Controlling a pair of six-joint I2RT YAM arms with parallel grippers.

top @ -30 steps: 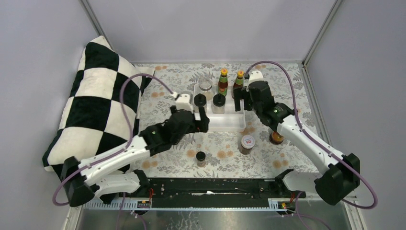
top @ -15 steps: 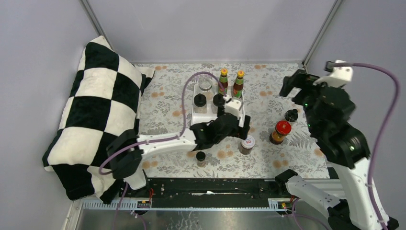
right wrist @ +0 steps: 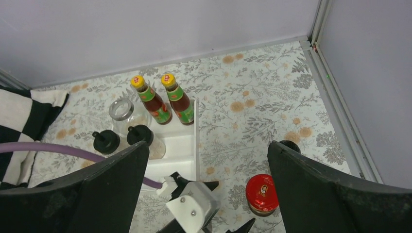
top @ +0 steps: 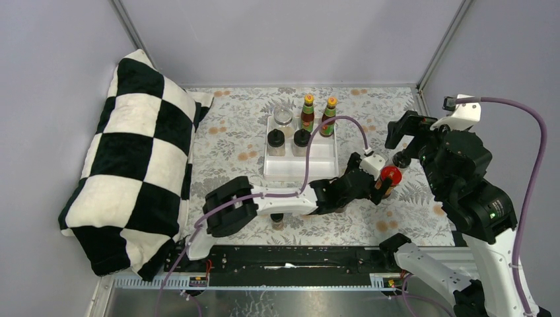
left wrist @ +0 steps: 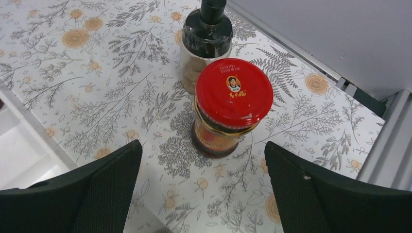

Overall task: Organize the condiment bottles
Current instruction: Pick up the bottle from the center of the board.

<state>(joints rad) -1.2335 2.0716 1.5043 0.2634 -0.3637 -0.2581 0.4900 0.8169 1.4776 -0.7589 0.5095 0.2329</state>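
Observation:
A red-lid jar (top: 390, 175) stands on the floral table right of the white tray (top: 317, 165). My left gripper (top: 378, 185) is open, level with this jar (left wrist: 234, 92), its fingers wide apart just short of it (left wrist: 201, 145). A black-capped jar (left wrist: 206, 34) stands right behind it (top: 401, 158). The tray holds two red-sauce bottles (top: 308, 112) (top: 328, 116), a clear-lid jar (top: 282, 117) and two black-capped jars (top: 276, 139) (top: 301, 139). My right gripper (top: 404, 141) is open and empty, raised high above the table (right wrist: 208, 145). The right wrist view shows the red-lid jar (right wrist: 261, 192) and the tray (right wrist: 180, 145) far below.
A small black-lid jar (top: 277, 218) stands near the front edge, partly behind the left arm. A black-and-white checkered cushion (top: 125, 158) fills the left side. Walls close the back and the right. The tray's corner shows in the left wrist view (left wrist: 14, 141).
My left arm has swung right from the tray to the red-lid jar, covering the white-lid jar. My right arm has left the tray and risen at the right, and is still moving.

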